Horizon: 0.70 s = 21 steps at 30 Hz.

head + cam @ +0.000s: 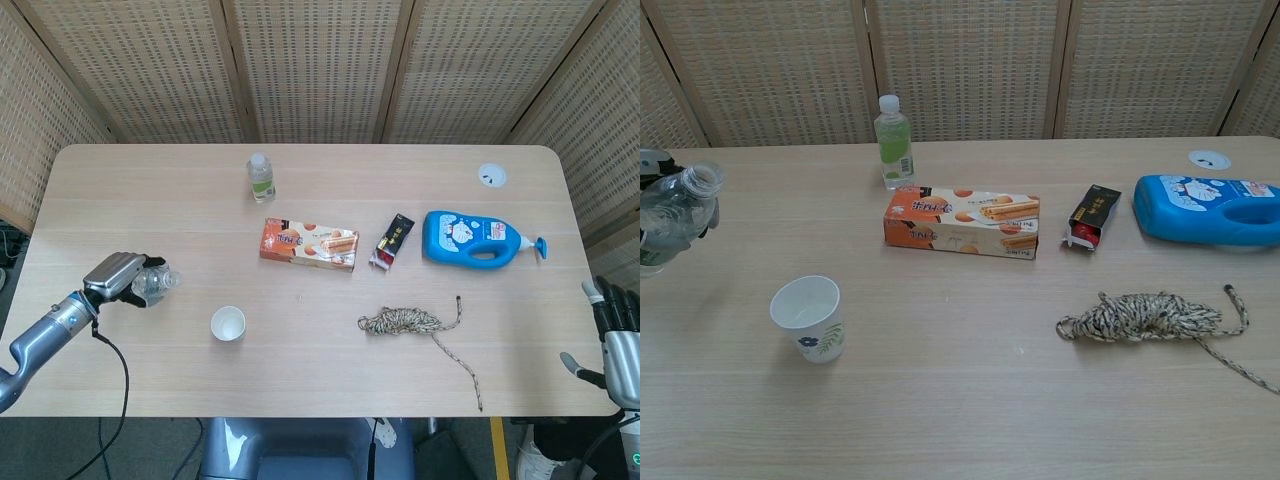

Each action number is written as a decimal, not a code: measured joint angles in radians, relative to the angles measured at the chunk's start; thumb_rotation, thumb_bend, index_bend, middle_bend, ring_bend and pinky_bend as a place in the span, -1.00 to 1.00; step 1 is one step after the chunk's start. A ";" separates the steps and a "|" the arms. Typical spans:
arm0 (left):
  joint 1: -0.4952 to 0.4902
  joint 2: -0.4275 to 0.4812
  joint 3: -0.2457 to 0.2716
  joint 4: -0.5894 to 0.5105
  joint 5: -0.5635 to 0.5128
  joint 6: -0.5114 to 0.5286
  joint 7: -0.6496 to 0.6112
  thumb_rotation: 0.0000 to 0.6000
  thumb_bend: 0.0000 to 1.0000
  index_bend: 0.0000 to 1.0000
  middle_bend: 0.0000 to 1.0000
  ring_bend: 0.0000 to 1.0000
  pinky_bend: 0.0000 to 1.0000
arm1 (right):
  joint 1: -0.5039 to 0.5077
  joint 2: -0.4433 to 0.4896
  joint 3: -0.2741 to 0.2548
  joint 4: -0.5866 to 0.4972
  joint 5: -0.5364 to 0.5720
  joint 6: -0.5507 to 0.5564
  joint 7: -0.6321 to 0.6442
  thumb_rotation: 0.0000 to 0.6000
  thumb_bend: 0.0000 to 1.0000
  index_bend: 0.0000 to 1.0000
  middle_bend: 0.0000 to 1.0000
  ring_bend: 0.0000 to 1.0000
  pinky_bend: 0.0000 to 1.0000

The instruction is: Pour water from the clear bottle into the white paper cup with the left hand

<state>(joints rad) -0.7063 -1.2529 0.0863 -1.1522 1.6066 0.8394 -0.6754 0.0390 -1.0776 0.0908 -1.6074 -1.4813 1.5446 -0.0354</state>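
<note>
One clear bottle [675,208] tilted | left hand [113,274] grips | paper cup [808,318] upright

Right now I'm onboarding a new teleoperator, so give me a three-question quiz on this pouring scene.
1. True or false: the left hand holds the clear bottle upright over the white paper cup.
2. Which thing lies nearest the blue detergent bottle? A) the biscuit box B) the small dark packet C) the green-label bottle
3. Fill in: the coiled ____ lies nearer the table's front edge than the packet.

Key: 1 false, the bottle is tilted and off to the cup's side; 2 B; 3 rope.
</note>
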 measured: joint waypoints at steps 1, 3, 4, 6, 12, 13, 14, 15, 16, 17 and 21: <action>-0.001 0.006 0.000 -0.017 -0.006 -0.008 0.032 1.00 0.01 0.24 0.06 -0.22 -0.06 | -0.001 0.001 0.000 0.000 -0.002 0.001 0.002 1.00 -1.00 -1.00 -1.00 -1.00 -1.00; -0.005 0.016 -0.001 -0.051 -0.023 -0.032 0.102 1.00 0.01 0.24 0.06 -0.22 -0.06 | -0.001 0.002 -0.001 0.000 -0.005 0.002 0.006 1.00 -1.00 -1.00 -1.00 -1.00 -1.00; -0.007 0.019 -0.002 -0.064 -0.032 -0.044 0.131 1.00 0.01 0.25 0.06 -0.22 -0.06 | -0.001 0.003 -0.002 0.000 -0.007 0.002 0.008 1.00 -1.00 -1.00 -1.00 -1.00 -1.00; -0.012 0.022 -0.007 -0.090 -0.056 -0.070 0.191 1.00 0.01 0.25 0.06 -0.22 -0.06 | -0.001 0.004 -0.003 0.000 -0.009 0.002 0.012 1.00 -1.00 -1.00 -1.00 -1.00 -1.00; -0.028 0.017 -0.026 -0.150 -0.120 -0.125 0.339 1.00 0.01 0.25 0.06 -0.22 -0.06 | -0.003 0.008 -0.003 0.000 -0.011 0.003 0.023 1.00 -1.00 -1.00 -1.00 -1.00 -1.00; -0.031 0.016 -0.029 -0.158 -0.132 -0.133 0.359 1.00 0.01 0.25 0.06 -0.22 -0.06 | -0.004 0.009 -0.003 0.000 -0.011 0.004 0.024 1.00 -1.00 -1.00 -1.00 -1.00 -1.00; -0.034 0.015 -0.033 -0.166 -0.144 -0.142 0.385 1.00 0.01 0.25 0.06 -0.22 -0.06 | -0.004 0.009 -0.003 0.000 -0.012 0.004 0.026 1.00 -1.00 -1.00 -1.00 -1.00 -1.00; -0.036 0.014 -0.036 -0.171 -0.154 -0.148 0.404 1.00 0.01 0.24 0.06 -0.22 -0.06 | -0.005 0.010 -0.004 0.001 -0.012 0.004 0.027 1.00 -1.00 -1.00 -1.00 -1.00 -1.00; -0.038 0.013 -0.039 -0.176 -0.164 -0.154 0.423 1.00 0.01 0.25 0.06 -0.22 -0.06 | -0.005 0.010 -0.004 0.002 -0.012 0.004 0.028 1.00 -1.00 -1.00 -1.00 -1.00 -1.00; -0.041 0.011 -0.042 -0.182 -0.177 -0.161 0.448 1.00 0.01 0.25 0.06 -0.22 -0.06 | -0.005 0.010 -0.003 0.002 -0.012 0.004 0.030 1.00 -1.00 -1.00 -1.00 -1.00 -1.00; -0.048 0.006 -0.051 -0.195 -0.216 -0.179 0.522 1.00 0.01 0.25 0.06 -0.22 -0.06 | -0.004 0.011 -0.003 0.003 -0.012 0.001 0.033 1.00 -1.00 -1.00 -1.00 -1.00 -1.00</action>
<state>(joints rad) -0.7546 -1.2469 0.0351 -1.3471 1.3906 0.6604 -0.1533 0.0353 -1.0670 0.0879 -1.6049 -1.4928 1.5460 -0.0022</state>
